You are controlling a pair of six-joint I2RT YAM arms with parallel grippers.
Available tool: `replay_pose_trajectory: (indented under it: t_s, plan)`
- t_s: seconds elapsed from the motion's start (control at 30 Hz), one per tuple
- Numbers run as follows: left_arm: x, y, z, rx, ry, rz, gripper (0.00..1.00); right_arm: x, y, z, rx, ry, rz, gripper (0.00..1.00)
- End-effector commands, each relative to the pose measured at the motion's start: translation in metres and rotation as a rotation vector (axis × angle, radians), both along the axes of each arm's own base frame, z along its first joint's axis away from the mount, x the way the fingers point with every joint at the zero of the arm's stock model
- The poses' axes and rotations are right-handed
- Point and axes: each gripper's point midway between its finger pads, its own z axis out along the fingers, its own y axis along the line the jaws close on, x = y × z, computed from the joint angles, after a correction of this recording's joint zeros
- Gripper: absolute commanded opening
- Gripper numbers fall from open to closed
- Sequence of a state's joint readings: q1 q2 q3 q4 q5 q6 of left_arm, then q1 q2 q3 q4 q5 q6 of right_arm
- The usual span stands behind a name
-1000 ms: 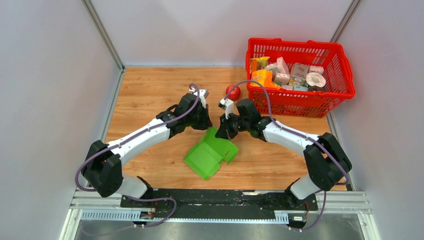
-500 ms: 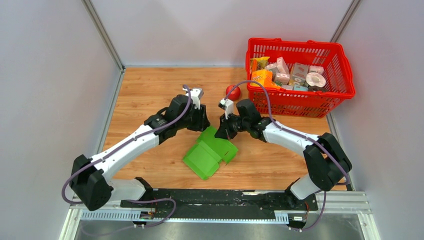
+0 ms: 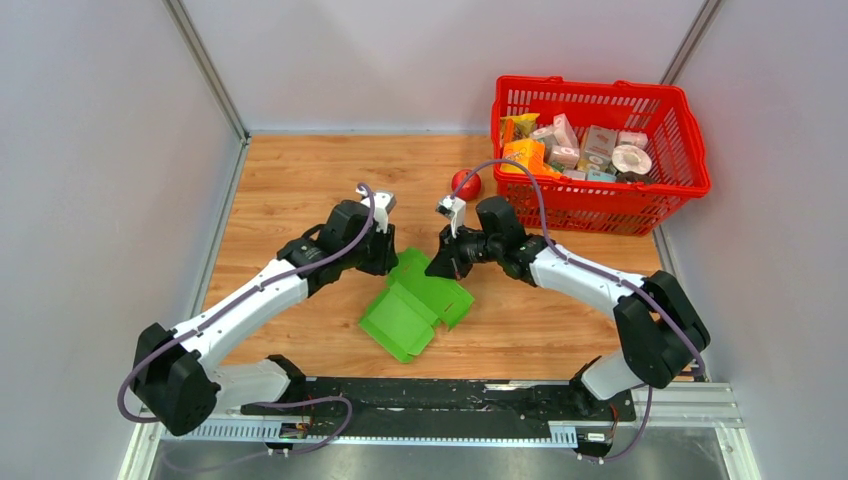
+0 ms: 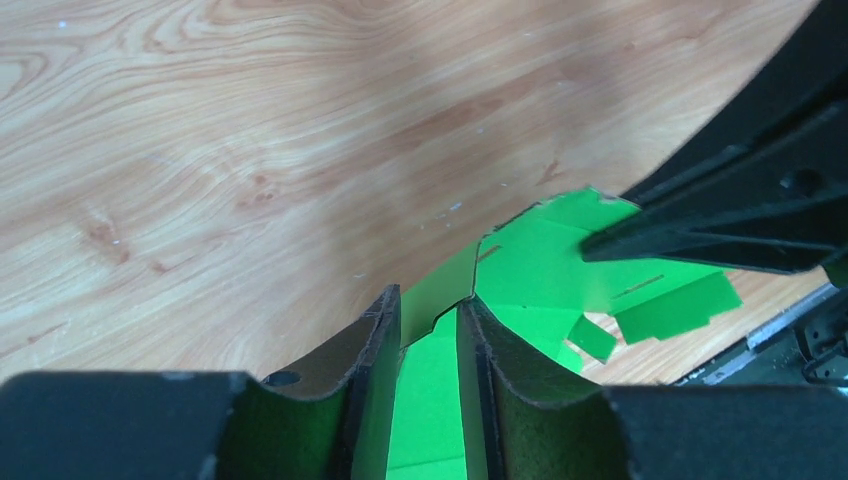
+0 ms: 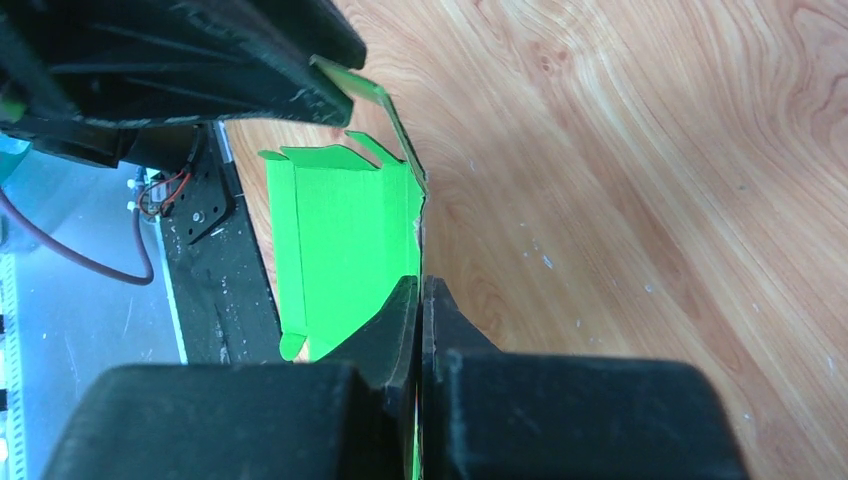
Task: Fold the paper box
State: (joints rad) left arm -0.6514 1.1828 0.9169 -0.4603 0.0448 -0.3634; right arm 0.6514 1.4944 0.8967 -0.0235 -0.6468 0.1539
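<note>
The bright green paper box (image 3: 405, 315) lies partly folded on the wooden table between my two arms, one panel raised. My left gripper (image 3: 388, 262) is at its left upper edge. In the left wrist view the left gripper (image 4: 428, 306) is open, its fingers (image 4: 385, 320) standing either side of a thin upright flap of the box (image 4: 540, 265) without pinching it. My right gripper (image 3: 438, 268) holds the box's right upper edge. The right wrist view shows the right gripper (image 5: 420, 287) shut on that raised edge of the box (image 5: 345, 240).
A red apple (image 3: 465, 184) sits just beyond the right gripper. A red basket (image 3: 690, 150) with several small packages stands at the back right. Grey walls close in both sides, and the arms' base rail (image 3: 430, 395) runs along the near edge.
My left gripper has opened, letting go of the box flap, and the left arm has drawn back to the left. The box has shifted slightly left. The right gripper has kept its grip.
</note>
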Motion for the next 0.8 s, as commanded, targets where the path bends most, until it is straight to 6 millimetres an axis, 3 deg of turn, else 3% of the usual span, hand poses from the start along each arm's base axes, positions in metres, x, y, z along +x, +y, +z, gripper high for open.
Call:
replay_pose_trajectory:
  t_s: [0.0, 0.27, 0.47, 0.67, 0.77]
  plan:
    - [0.012, 0.015, -0.002, 0.030, -0.006, 0.064, 0.34, -0.009, 0.009, 0.027, 0.100, -0.054, 0.080, 0.00]
    - [0.020, 0.002, 0.007, -0.051, 0.002, 0.022, 0.32, -0.032, 0.014, 0.035, 0.163, -0.061, 0.203, 0.00]
    - [0.015, 0.005, 0.017, -0.062, -0.019, 0.004, 0.35, -0.018, 0.012, 0.024, 0.099, -0.058, 0.123, 0.00]
    - [0.005, 0.010, 0.045, -0.100, -0.100, -0.004, 0.41, -0.008, 0.013, 0.017, 0.066, -0.043, 0.078, 0.00]
    - [0.009, 0.014, 0.058, -0.035, -0.170, 0.011, 0.38, -0.007, 0.013, 0.016, 0.065, -0.038, 0.074, 0.00]
